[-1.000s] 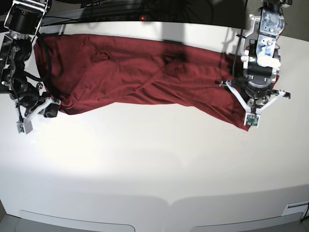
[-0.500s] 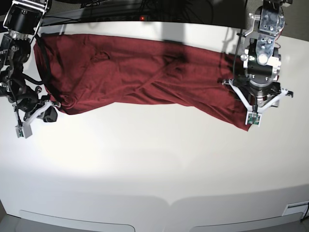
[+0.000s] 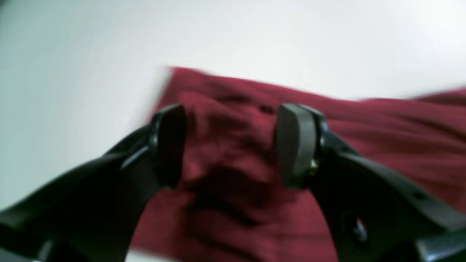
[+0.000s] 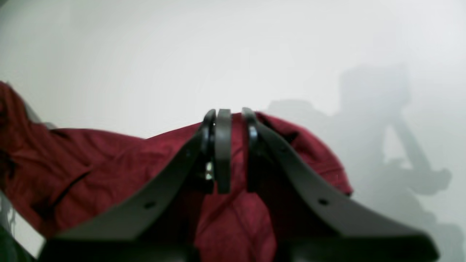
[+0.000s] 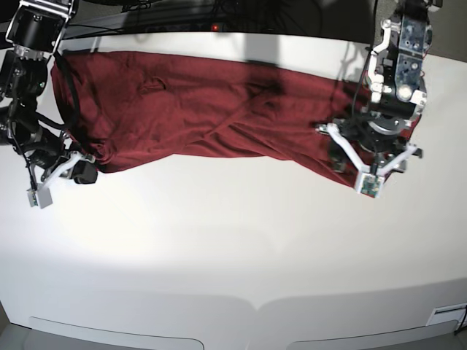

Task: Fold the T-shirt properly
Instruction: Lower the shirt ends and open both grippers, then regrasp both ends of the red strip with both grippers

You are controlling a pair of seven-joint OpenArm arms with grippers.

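Observation:
The dark red T-shirt (image 5: 211,109) lies spread and wrinkled along the back of the white table (image 5: 233,248), running from far left to right. My left gripper (image 5: 361,157) hovers over its lower right corner. In the left wrist view that gripper (image 3: 233,145) is open, its fingers (image 3: 295,145) wide apart above the bunched T-shirt (image 3: 382,127), gripping nothing. My right gripper (image 5: 82,171) is at the shirt's lower left corner. In the right wrist view it (image 4: 233,145) is shut on a fold of the T-shirt (image 4: 91,163).
Dark cables and equipment (image 5: 219,14) run behind the table's back edge. The table's front edge (image 5: 255,306) curves across the bottom of the base view.
My left gripper has opened and let go of the shirt's right corner, then shifted a little left and turned. The right gripper keeps its hold and has barely moved.

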